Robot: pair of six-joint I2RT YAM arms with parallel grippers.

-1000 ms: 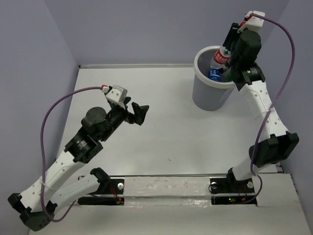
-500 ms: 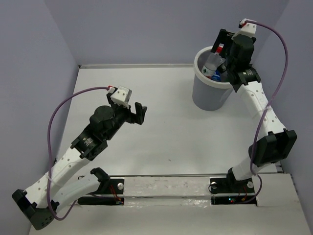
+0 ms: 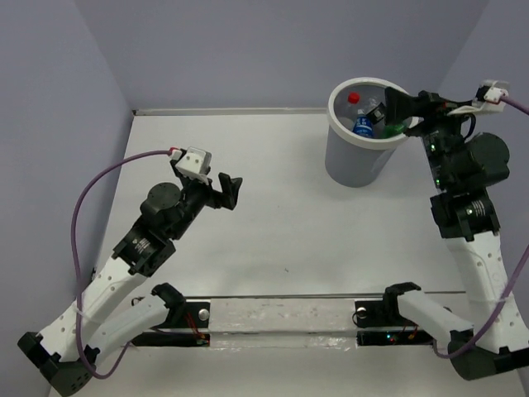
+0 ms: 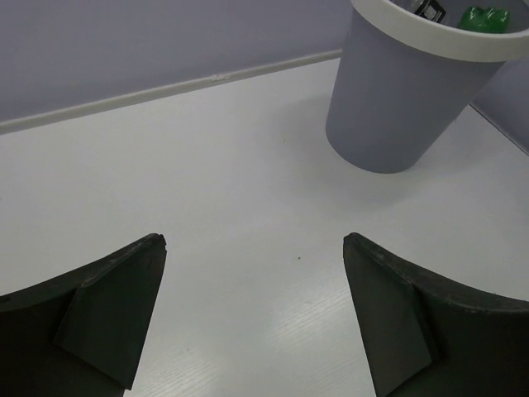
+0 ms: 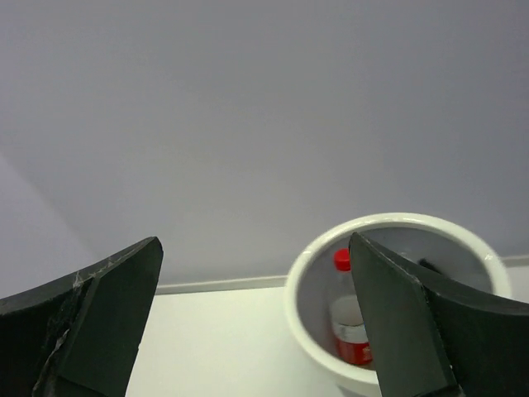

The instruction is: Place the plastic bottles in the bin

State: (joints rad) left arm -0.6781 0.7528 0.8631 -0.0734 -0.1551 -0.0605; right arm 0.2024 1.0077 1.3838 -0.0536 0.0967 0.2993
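The bin (image 3: 347, 157), grey with a thick white rim, stands at the far right of the table. Inside it lie plastic bottles: a clear one with a red cap (image 3: 354, 98), one with a blue label (image 3: 361, 126) and a green one (image 3: 397, 128). My right gripper (image 3: 388, 109) hovers open over the bin's right rim, holding nothing. In the right wrist view the red-capped, red-labelled bottle (image 5: 347, 314) stands inside the bin (image 5: 302, 285) beyond my open right gripper (image 5: 254, 241). My left gripper (image 3: 221, 192) is open and empty above the table's middle left.
The left wrist view shows my open left gripper (image 4: 254, 241) over bare white table, with the bin (image 4: 397, 107) ahead to the right and the green bottle (image 4: 486, 16) showing inside it. Purple walls enclose the table at the back and sides.
My right gripper opened and let the red-labelled bottle drop into the bin, then its arm swung back to the right. The left arm shifted slightly, still open.
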